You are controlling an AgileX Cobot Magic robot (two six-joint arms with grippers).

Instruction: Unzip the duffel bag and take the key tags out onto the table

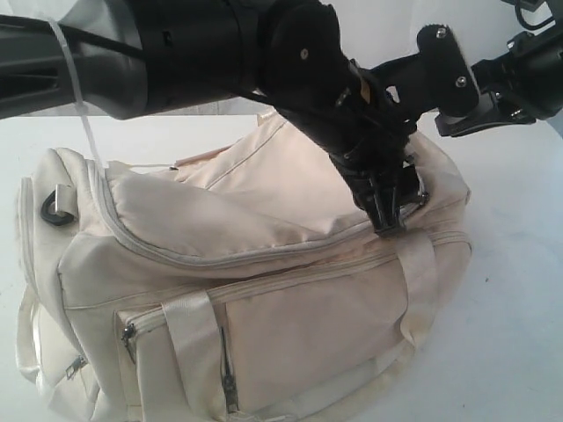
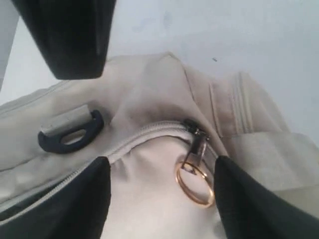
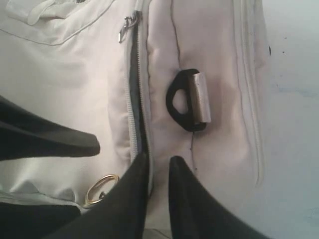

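Observation:
The cream-white duffel bag [image 1: 264,290] lies on the white table [image 1: 515,290], and its long grey zipper [image 1: 220,260] is partly open. My left gripper [image 2: 162,164] hangs open over the bag's right end. The zipper's gold pull ring [image 2: 194,184] sits between its fingers [image 2: 94,199], close to one of them. My right gripper [image 3: 158,162] is slightly open over the bag's fabric right beside that zipper end, near a black strap ring [image 3: 187,99]. The key tags are hidden.
The left arm [image 1: 220,44] crosses over the bag from the left, and the right arm [image 1: 493,79] comes in from the upper right. Front pocket zippers [image 1: 227,369], webbing handles [image 1: 189,334] and another black strap ring [image 1: 53,209] show on the bag.

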